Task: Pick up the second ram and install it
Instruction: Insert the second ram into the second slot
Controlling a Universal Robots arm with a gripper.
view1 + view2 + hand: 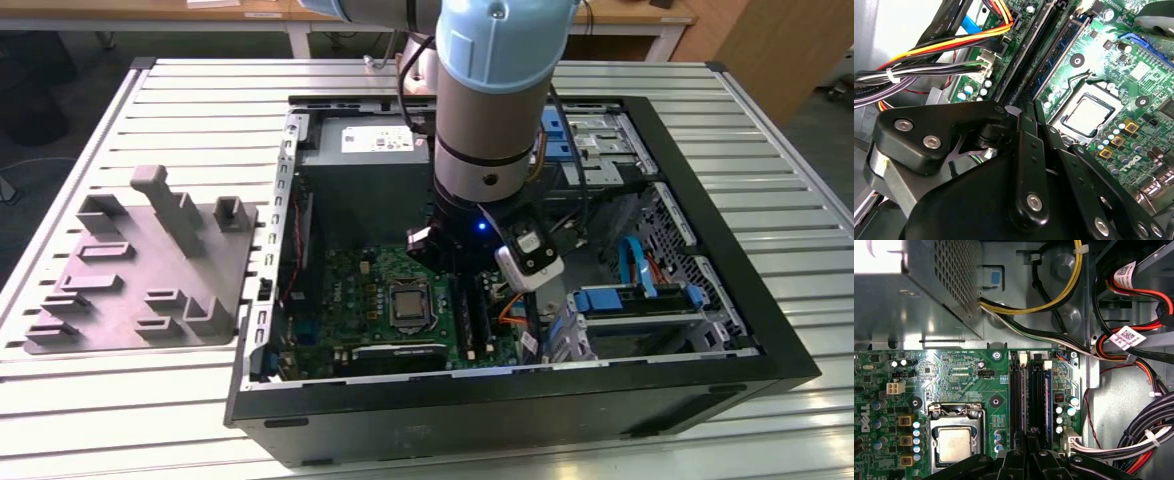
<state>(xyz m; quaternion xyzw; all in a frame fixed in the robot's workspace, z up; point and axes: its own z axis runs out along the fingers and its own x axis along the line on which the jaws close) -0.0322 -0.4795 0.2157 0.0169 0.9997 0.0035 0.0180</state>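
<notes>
Hovering low inside the open black computer case (pixel 787 350), the black two-fingered gripper (pixel 1026 447) sits directly over the bank of long memory slots on the green motherboard (pixel 954 375), beside the square silver processor socket (pixel 954 445). Its jaws stand nearly together, but whether they pinch anything cannot be told — the fingertips run out of sight at the slot bank. The second ram (pixel 1046 400), a long thin blue circuit strip, stands on edge in the slot nearest the row of small capacitors, just beside the fingertips in the first wrist view; whether it is fully latched is unclear. In the second wrist view the same strip (pixel 1061 50) runs straight away from the fingers (pixel 1026 150). Its long axis lies parallel to the neighbouring slots and in line with the narrow gap between the jaws — pointing from the gripper toward the grey perforated power-supply box (pixel 919 290).
</notes>
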